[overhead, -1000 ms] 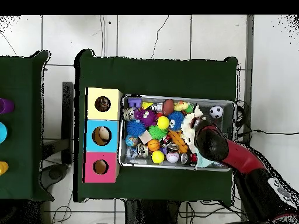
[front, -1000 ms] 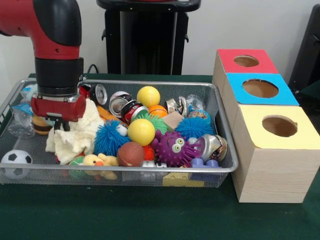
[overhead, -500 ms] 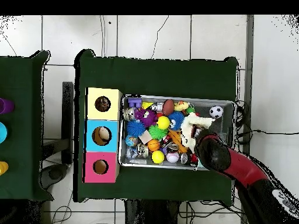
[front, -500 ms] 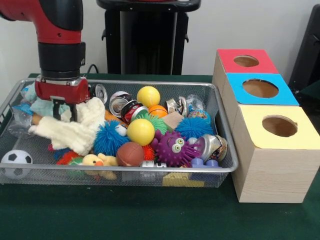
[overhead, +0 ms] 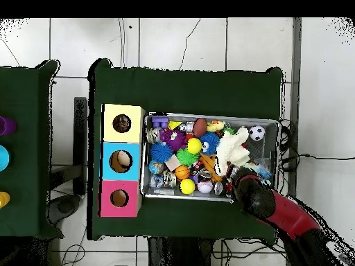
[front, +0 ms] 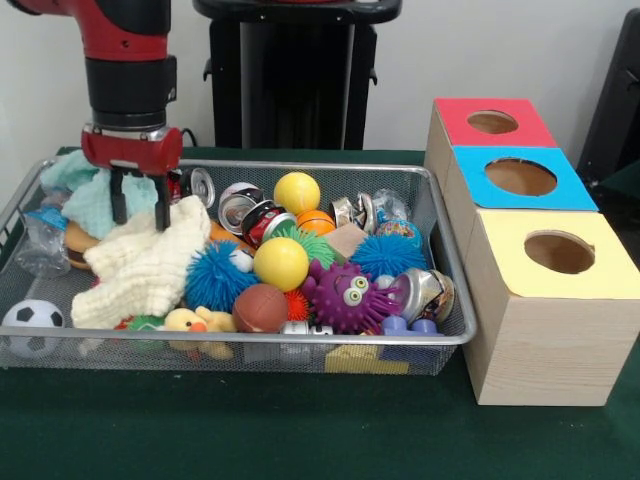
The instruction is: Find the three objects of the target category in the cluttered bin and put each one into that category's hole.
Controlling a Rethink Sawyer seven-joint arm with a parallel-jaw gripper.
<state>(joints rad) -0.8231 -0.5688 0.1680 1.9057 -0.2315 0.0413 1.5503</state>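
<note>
While the gripper [front: 140, 205] hangs spread and empty, the cream cloth [front: 145, 268] is seen lying below it in the mesh bin [front: 440, 262].

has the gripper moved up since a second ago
Yes. The gripper has risen against the wire bin: its red wrist now sits at the far rim, fingers open above the cream cloth.

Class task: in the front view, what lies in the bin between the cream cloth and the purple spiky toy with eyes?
In the front view, a blue spiky ball lies beside the cream cloth, then a brown football next to the purple spiky toy.
</note>
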